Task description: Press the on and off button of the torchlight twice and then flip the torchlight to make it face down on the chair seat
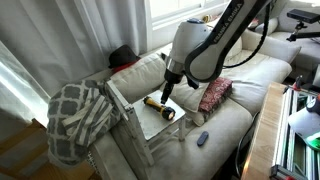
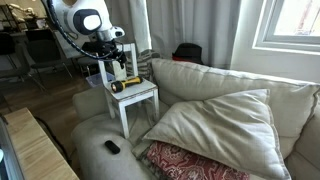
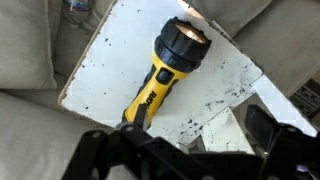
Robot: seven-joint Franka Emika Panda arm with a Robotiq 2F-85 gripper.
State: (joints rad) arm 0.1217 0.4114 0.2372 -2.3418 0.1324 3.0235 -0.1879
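The torchlight [image 3: 165, 75] has a yellow handle and a wider black head. It lies on its side on the chair seat [image 3: 115, 55], a white speckled panel, with its head pointing away from me. It also shows in both exterior views, torchlight [image 1: 160, 108] and torchlight [image 2: 123, 86], on the chair seat [image 1: 148, 122] [image 2: 143, 92]. My gripper [image 3: 200, 125] hangs just above the handle end, open, with nothing between its fingers. In the exterior views the gripper [image 1: 168, 91] [image 2: 118, 68] hovers over the torchlight without touching it.
The chair stands on a cream sofa. A checked blanket [image 1: 75, 115] hangs over the sofa's arm. A red patterned cushion [image 1: 213, 95] [image 2: 190, 162], a large cream pillow [image 2: 215, 120] and a small dark remote [image 1: 202, 138] [image 2: 112, 147] lie on the sofa.
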